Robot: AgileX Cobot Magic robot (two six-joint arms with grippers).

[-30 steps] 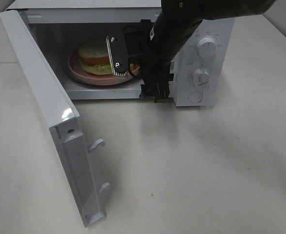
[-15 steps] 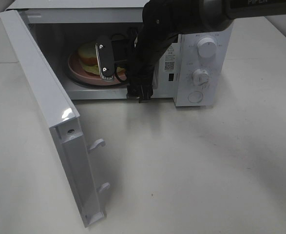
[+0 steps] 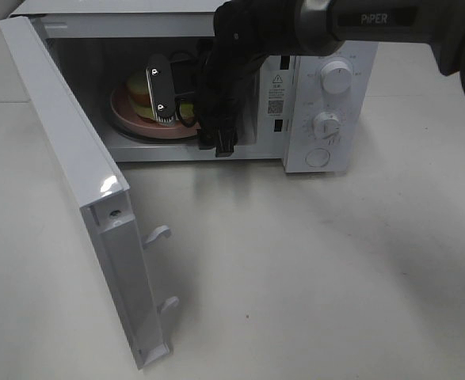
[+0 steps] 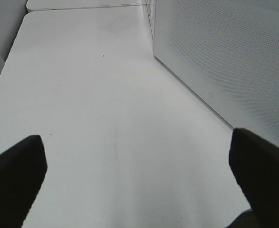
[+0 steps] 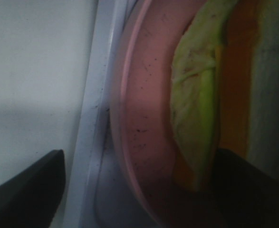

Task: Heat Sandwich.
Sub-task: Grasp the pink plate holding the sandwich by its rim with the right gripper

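The sandwich lies on a round pink plate inside the open microwave. White bread, orange crust and green lettuce fill the right wrist view as the sandwich on the plate. My right gripper hangs at the oven mouth in front of the plate, jaws wide open, and partly hides the sandwich. In its wrist view the right gripper straddles the plate's rim without touching it. My left gripper is open over bare table, holding nothing.
The microwave door swings far out to the left and front; its perforated panel is close beside my left gripper. Two dials and a button sit on the control panel. White tabletop spreads in front.
My right arm has swung left across the oven opening, its fingers now over the plate's middle. The sandwich and plate have stayed in place. The jaws have stayed about as wide open.
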